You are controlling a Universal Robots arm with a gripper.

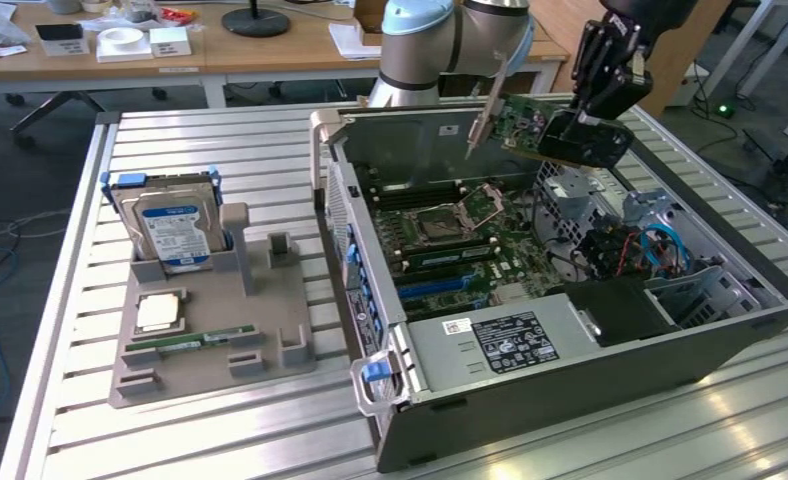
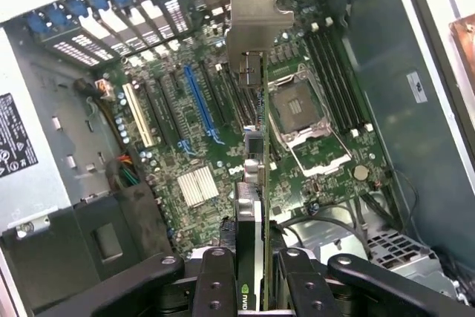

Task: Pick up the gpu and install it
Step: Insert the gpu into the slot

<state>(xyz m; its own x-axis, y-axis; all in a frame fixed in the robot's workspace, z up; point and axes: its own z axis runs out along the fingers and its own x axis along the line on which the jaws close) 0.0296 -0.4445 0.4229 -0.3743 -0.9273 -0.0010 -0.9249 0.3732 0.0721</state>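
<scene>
the pincer (image 2: 258, 289) is clamped on the gpu (image 1: 525, 126), one finger on each face of the card, and holds it on edge in the air above the open computer case (image 1: 714, 335), near the case's rear wall and clear of the motherboard (image 1: 501, 268). for this step, judge alignment from the wrist view: there the card appears edge-on as a thin line, with its metal bracket (image 2: 252, 16) at the far end, pointing toward the slot openings in the rear panel. it would be sound practice to keep the card parallel to the long blue expansion slot (image 2: 199, 105), to keep it vertical, and to avoid the cpu socket (image 2: 297, 109) and the loose cables near the drive bay. a tilted card is likely to bind on the slot or the rear panel. note the limits of the views: the card's contact edge is hidden, so you cannot confirm which slot it lies over, nor how far above the board it hangs. the pincer's body covers the near end of the card. the hard drive (image 1: 174, 235) stands in its holder on the desk (image 1: 207, 140), well apart.
</scene>
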